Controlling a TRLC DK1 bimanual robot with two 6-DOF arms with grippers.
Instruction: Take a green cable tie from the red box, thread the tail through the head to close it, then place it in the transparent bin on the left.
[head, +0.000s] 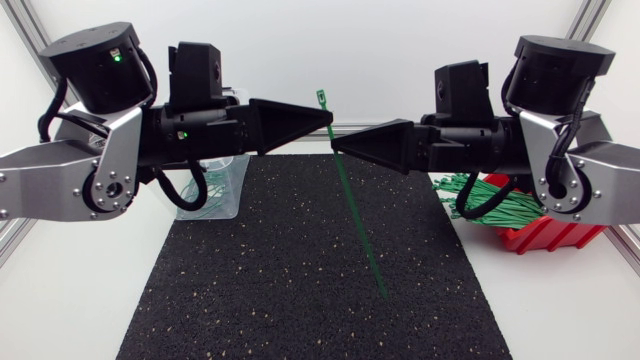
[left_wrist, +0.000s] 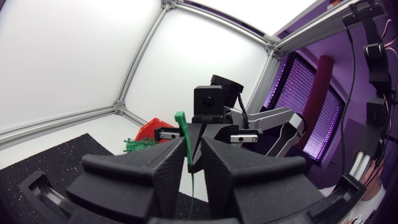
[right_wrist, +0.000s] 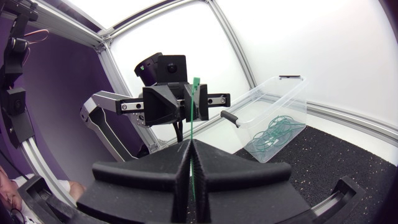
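pinching green cable tie (head: 360, 220), right pincer (head: 337, 143) faces left pincer (head: 328, 118).

Right end effector (right_wrist: 189, 149) pinches green cable tie (right_wrist: 193, 127).

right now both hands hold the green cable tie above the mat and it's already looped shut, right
No loop: the green cable tie is straight, tail hanging free above the mat, per the head view. The left hand and right hand hold it.

The bench (head: 70, 300) is lit brightly and evenly by diffuse light; the white wall (head: 300, 40) is washed out by glare. Only faint shadows are cast. In the wrist views, straight frame bars (left_wrist: 140, 59) are bent by distortion.
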